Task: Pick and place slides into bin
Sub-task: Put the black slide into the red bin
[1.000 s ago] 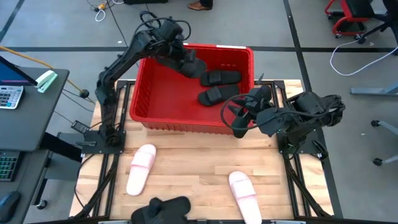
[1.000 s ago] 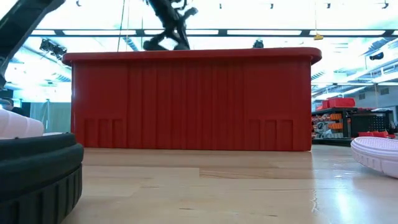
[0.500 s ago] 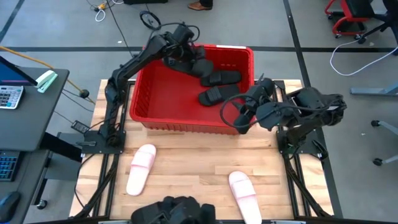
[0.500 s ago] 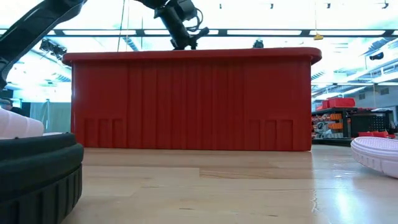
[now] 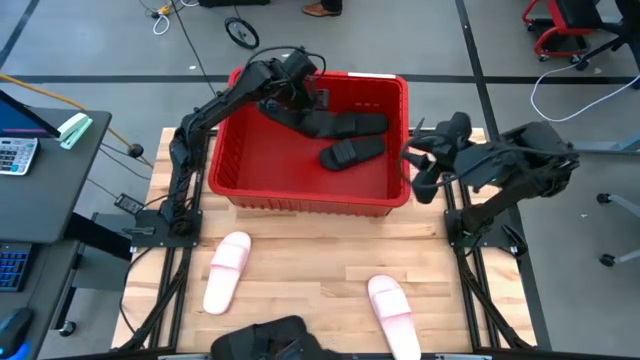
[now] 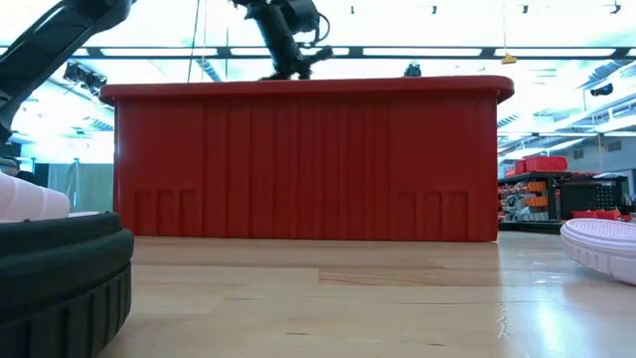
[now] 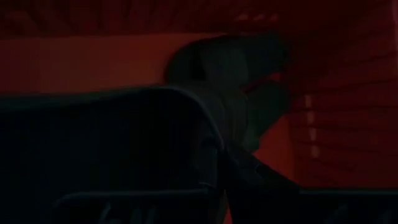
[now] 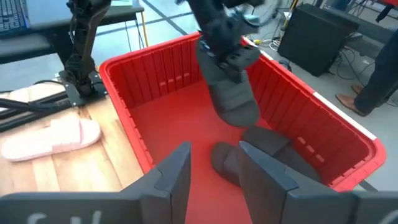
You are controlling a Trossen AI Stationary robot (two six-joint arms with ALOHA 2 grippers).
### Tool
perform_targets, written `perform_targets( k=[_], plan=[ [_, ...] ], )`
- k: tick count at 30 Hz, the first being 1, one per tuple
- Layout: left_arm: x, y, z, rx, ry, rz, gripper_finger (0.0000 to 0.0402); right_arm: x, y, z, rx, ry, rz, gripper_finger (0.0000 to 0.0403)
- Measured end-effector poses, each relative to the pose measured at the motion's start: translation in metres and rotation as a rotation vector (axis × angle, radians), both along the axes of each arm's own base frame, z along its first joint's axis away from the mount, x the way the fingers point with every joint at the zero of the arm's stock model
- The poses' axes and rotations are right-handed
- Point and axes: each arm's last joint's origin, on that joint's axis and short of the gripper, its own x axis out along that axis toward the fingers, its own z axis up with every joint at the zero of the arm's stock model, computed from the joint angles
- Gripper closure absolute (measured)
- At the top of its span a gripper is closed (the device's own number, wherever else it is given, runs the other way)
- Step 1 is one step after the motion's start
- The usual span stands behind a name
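The left arm reaches from the table's left side over the far left corner of the bin [image 5: 300, 192], bent down into it. The left gripper [image 5: 300, 92] holds a black slide [image 5: 312, 118] by one end; this slide hangs with its long axis slanting down toward the bin's middle, its free end low beside the others. The right arm stays at the right side of the bin, and the right gripper [image 5: 420, 172] hovers just outside the right rim with its fingers [image 8: 174, 171] a little apart and nothing between them.

Two more black slides lie inside the bin: one [image 5: 358, 124] at the far right, its length going left to right, and another [image 5: 350, 152] nearer the middle, slightly slanted. On the wooden table [image 5: 310, 255], near side, two pale pink slides lie: one [image 5: 226, 270] at the left, one [image 5: 390, 310] at the right, both pointing near to far. A black slide [image 5: 265, 340] lies at the near edge.
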Motion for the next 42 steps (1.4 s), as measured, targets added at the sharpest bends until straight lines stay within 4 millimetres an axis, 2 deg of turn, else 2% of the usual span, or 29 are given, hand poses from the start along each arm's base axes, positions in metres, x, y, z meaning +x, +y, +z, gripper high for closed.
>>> perform_targets(
  k=[4, 6, 10, 14, 17, 23, 27, 33, 36, 42],
  plan=[
    [-0.018, -0.013, 0.013, 0.011, 0.084, -0.042, 0.0389, -0.006, -0.002, 0.003, 0.005, -0.014, -0.001, 0.0269],
    [-0.026, -0.020, 0.030, 0.048, 0.048, -0.060, 0.0389, -0.006, -0.002, 0.002, 0.004, -0.013, 0.000, 0.0269],
    [-0.058, -0.038, 0.072, 0.149, -0.034, -0.081, 0.0389, -0.003, -0.001, 0.001, -0.011, -0.003, -0.005, 0.0269],
    [-0.086, -0.054, 0.098, 0.222, -0.062, -0.064, 0.0389, 0.003, 0.000, -0.001, -0.028, 0.005, -0.020, 0.0269],
    [-0.108, -0.070, 0.124, 0.302, -0.144, -0.075, 0.0389, 0.005, 0.001, -0.002, -0.026, 0.005, -0.024, 0.0269],
    [-0.138, -0.104, 0.161, 0.481, -0.259, -0.178, 0.0389, 0.007, 0.001, -0.002, -0.030, -0.004, -0.047, 0.0269],
    [-0.159, -0.125, 0.192, 0.662, -0.407, -0.229, 0.0389, 0.007, -0.001, -0.002, -0.045, -0.017, -0.082, 0.0269],
    [-0.188, -0.144, 0.244, 0.951, -0.789, -0.232, 0.0389, 0.008, -0.009, -0.002, -0.025, -0.034, -0.139, 0.0269],
    [-0.200, -0.152, 0.253, 1.037, -0.827, -0.242, 0.0389, 0.009, -0.014, -0.002, -0.006, -0.051, -0.176, 0.0269],
    [-0.209, -0.156, 0.241, 1.015, -0.652, -0.286, 0.0389, 0.010, -0.018, -0.002, 0.003, -0.059, -0.206, 0.0269]
  ],
)
